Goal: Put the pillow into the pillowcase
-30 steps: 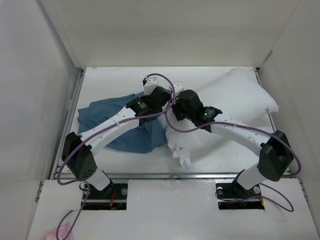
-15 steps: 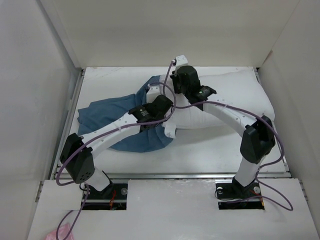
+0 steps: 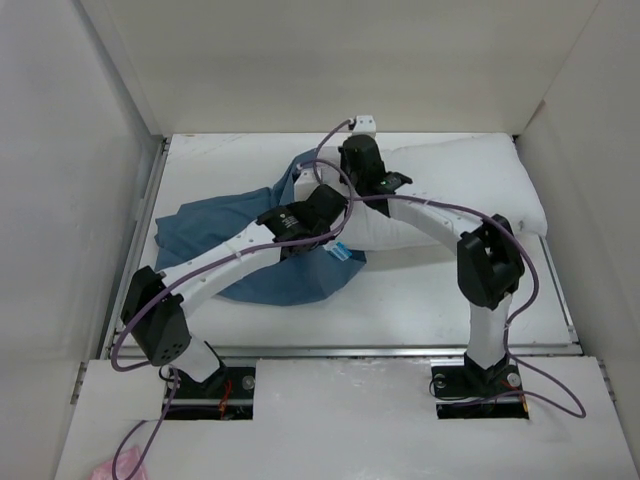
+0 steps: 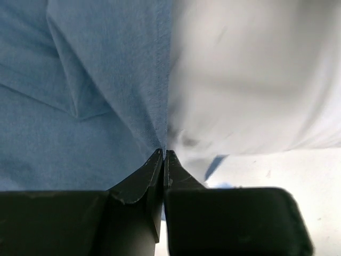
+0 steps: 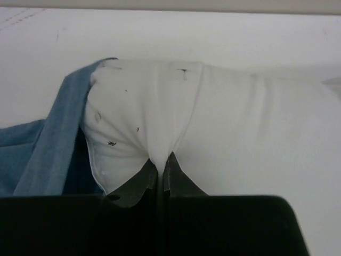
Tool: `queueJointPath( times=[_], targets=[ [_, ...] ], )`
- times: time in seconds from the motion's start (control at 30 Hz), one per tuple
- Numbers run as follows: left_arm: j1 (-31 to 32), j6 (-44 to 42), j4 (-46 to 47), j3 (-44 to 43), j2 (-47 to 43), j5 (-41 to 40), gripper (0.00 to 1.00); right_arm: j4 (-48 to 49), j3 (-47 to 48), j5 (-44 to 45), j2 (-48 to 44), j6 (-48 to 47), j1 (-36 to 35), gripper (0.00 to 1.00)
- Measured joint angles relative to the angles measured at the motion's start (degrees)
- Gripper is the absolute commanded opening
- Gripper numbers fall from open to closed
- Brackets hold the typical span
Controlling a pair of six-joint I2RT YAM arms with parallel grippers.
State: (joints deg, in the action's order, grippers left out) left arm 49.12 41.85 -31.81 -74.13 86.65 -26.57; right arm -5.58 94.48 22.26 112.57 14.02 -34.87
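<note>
The left gripper (image 4: 164, 156) is clamped on the pillowcase (image 3: 200, 235) edge at centre frame. The right gripper (image 5: 161, 160) pinches a fold of the pillow (image 3: 470, 185), which lies upper right, its end against the pillowcase.

From up high we look down on the whole table (image 3: 400, 300). Our two wrist cameras sit very close, facing where pillow (image 5: 250, 122) meets pillowcase (image 4: 80, 80), seen from above too.
</note>
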Motion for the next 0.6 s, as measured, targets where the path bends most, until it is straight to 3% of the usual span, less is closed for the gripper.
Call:
queueJointPath(
  times=[0.23, 0.43, 0.5, 0.53, 0.6],
  targets=[
    [-0.76, -1.57, -0.96, -9.07, 2.75, 0.15, 0.00, 8.07, -12.04, 6.95, -4.13, 6.95, -3.06, 0.00],
    [-1.46, -3.78, -0.66, -11.96, 4.87, 1.55, 0.00, 9.99, -18.01, 4.31, -9.29, 8.92, -3.28, 0.00],
    [-1.64, -4.13, -0.59, -13.09, 6.73, 2.40, 0.10, 9.38, -19.82, 2.43, -12.20, 8.87, -3.37, 0.00],
    [-1.64, -4.42, -0.57, -13.40, 7.50, 2.93, 0.31, 8.76, -20.76, 1.44, -13.86, 8.85, -3.37, 0.00],
    [-1.51, -5.44, -0.72, -13.46, 8.35, 3.98, 0.50, 7.87, -22.53, -0.50, -16.74, 8.66, -3.34, 0.00]
  ],
)
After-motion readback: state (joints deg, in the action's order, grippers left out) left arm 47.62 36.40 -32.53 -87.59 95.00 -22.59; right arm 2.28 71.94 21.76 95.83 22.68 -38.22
